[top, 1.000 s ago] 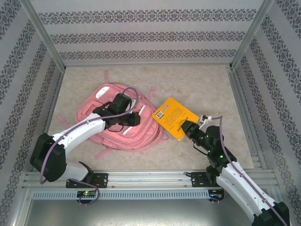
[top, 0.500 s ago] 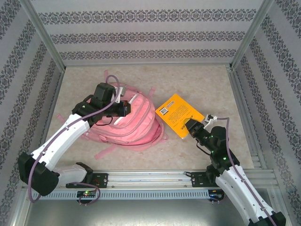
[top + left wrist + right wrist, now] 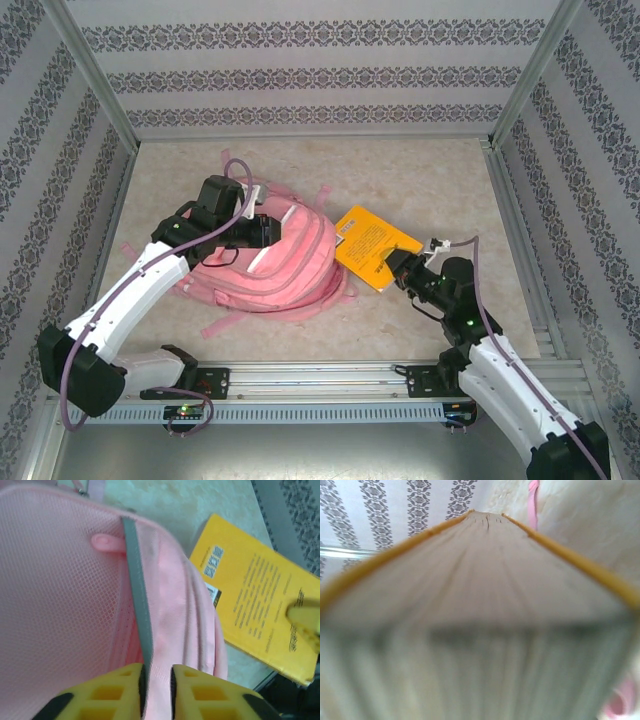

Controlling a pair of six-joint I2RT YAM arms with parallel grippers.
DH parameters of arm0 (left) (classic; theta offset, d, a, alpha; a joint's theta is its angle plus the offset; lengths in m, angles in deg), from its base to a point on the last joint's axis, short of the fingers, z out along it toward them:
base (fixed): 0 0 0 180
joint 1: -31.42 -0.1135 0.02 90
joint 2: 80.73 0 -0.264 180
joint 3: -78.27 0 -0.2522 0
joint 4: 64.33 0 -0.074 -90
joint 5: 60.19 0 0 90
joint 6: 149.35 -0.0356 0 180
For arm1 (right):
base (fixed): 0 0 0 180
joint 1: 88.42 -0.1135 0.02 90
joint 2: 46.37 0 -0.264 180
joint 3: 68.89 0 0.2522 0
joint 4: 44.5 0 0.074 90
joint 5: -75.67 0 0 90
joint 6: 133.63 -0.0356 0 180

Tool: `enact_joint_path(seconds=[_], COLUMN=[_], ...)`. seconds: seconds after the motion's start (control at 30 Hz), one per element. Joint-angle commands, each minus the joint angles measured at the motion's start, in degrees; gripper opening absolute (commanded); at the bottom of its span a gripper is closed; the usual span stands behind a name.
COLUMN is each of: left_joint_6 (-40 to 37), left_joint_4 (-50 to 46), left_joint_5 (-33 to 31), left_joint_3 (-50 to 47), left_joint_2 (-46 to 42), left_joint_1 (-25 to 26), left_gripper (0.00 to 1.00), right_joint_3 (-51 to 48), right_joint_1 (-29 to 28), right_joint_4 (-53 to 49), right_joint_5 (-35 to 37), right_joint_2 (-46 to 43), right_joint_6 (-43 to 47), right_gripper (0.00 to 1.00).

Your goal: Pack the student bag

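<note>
Top view: large pink student bag [image 3: 290, 262] on the pale worktop [image 3: 420, 180], left of centre, straps splayed around it. Over the middle of the bag, left gripper [image 3: 268, 232], nosed against the raised rim of the opening. Just beside the bag at three o'clock, yellow book [image 3: 368, 245], held up askew. Clenched on the book's five o'clock corner, right gripper [image 3: 400, 268]. Left wrist view: yellow fingers [image 3: 120, 680] of the left gripper [image 3: 157, 672] at six o'clock, narrowly apart, with a fold of the bag's [image 3: 65, 580] pink fabric and a grey trim strip [image 3: 136, 580] running between them; pinched or loose, cannot tell. Mesh lining toward nine o'clock; book [image 3: 250, 590] at three o'clock held above the worktop [image 3: 165, 500], bar-coded cover up, meeting the bag's side. Right wrist view: blurred page edges of the book [image 3: 480, 580] between yellow covers, hard up against the lens, held fast; pink strap [image 3: 534, 500] at one o'clock.
</note>
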Motion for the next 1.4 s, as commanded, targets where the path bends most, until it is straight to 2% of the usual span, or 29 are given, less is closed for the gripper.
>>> enact_joint_path(seconds=[0.0,0.17,0.23,0.33,0.4,0.5,0.77,0.83,0.9,1.07,1.23,1.3,1.37], left_joint_6=[-1.7,-5.2,-7.0,-10.4,-11.6,-12.6,-14.6,-15.3,-15.6,-16.5,-16.5,-16.5,-16.5], left_joint_4=[-0.5,-6.4,-9.3,-14.0,-17.1,-19.0,-20.5,-21.0,-21.3,-20.0,-20.6,-20.5,-20.8], left_joint_5=[2.5,-3.1,-7.3,-16.3,-22.6,-28.6,-40.5,-44.8,-46.9,-48.4,-49.2,-49.4,-48.1], left_joint_3=[1.6,5.3,7.4,11.4,14.2,16.6,22.0,22.6,22.7,21.0,19.6,18.8,18.9], left_joint_2=[0.6,0.9,1.8,5.2,8.7,13.3,25.7,27.5,27.7,25.3,25.1,24.4,23.3], left_joint_1=[-0.1,2.4,5.6,13.6,18.5,23.5,31.7,32.8,33.1,33.0,33.0,32.8,32.3], left_gripper=[0.33,0.48,0.53,0.6,0.62,0.67,0.7,0.66,0.58,0.38,0.28,0.19,0.06], right_joint_3=[1.6,2.8,2.8,2.9,3.1,3.2,2.8,2.8,2.8,2.1,2.3,2.5,2.5], right_joint_1=[-1.4,-4.2,-5.2,-6.5,-7.1,-7.5,-7.6,-7.6,-7.7,-7.6,-7.7,-7.7,-7.7], right_joint_4=[14.7,17.7,18.7,20.2,20.5,20.6,19.9,19.9,19.5,19.7,20.4,19.8,18.7], right_joint_5=[-4.6,-2.6,-2.1,-1.4,-0.9,-0.4,0.0,0.0,0.0,0.7,0.6,0.6,0.7], right_joint_2=[1.7,3.3,4.0,5.1,5.5,5.5,4.5,4.2,3.9,3.5,3.7,3.4,2.9], right_joint_6=[-7.4,-8.1,-8.2,-8.5,-8.4,-8.3,-8.0,-8.1,-8.1,-8.1,-8.2,-7.7,-6.8], right_gripper=[0.0,0.0,0.0,0.0,0.0,0.0,0.0,0.0,0.0,0.0,0.0,0.0,0.0])
